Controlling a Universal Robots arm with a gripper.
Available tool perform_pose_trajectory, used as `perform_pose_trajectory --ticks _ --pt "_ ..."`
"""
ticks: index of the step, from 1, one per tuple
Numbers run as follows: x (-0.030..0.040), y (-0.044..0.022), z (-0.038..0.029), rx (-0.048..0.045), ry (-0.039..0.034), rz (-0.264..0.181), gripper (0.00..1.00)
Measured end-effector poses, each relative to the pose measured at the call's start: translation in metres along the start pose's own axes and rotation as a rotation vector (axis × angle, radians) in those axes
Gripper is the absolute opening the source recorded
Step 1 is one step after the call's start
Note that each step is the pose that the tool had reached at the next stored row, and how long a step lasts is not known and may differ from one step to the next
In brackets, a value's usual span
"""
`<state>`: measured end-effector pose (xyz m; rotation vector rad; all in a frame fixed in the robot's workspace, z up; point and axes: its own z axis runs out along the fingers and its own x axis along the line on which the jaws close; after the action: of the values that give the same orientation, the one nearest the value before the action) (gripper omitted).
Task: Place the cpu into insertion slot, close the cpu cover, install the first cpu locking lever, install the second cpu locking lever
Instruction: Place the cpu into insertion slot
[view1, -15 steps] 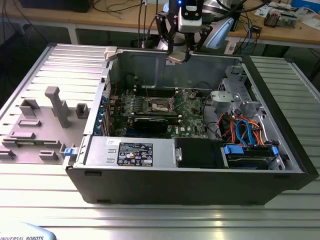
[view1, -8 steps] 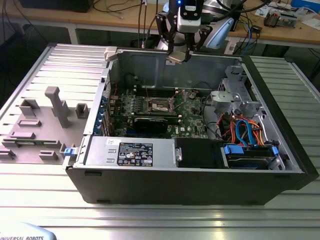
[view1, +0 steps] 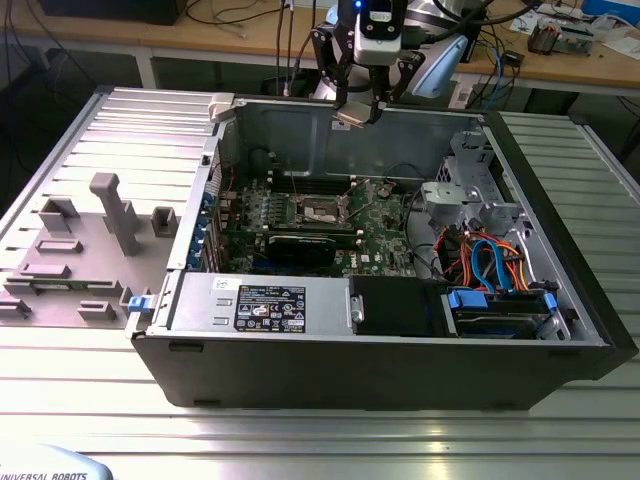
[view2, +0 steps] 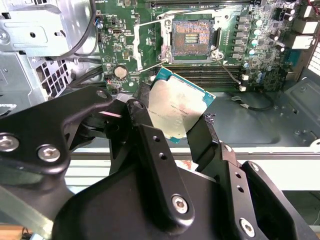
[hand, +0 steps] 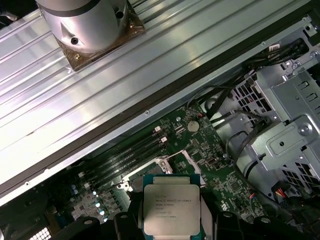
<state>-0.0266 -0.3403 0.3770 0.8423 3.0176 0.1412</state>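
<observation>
One arm hangs at the upper centre of the exterior view, its gripper (view1: 358, 108) above the far wall of the open computer case (view1: 300, 375). The cpu (view1: 352, 116) shows as a pale tab between its tips. The insertion slot (view1: 322, 210) lies lower, mid-frame on the motherboard (view1: 385, 235), well apart from the chip. In the second wrist view the dark fingers (view2: 150, 137) are clamped on two opposite edges of the cpu, its silver top tilted toward us. Beyond it the slot sits bare, with the cpu cover (view2: 137, 45) seemingly swung aside. In the first wrist view we see the chip held flat over the board, the socket's silver rim just past it. We judge the chip light, thin and stiff, with a smooth top that could slip and a delicate underside. The bare edges, where the fingers already grip it, look the safest hold.
</observation>
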Motion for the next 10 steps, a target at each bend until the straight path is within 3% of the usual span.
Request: perform_pose_trajectory --ticks 10 --pt "0.0000 0.0000 0.0000 -0.0003 -0.0010 0.012 0.54"
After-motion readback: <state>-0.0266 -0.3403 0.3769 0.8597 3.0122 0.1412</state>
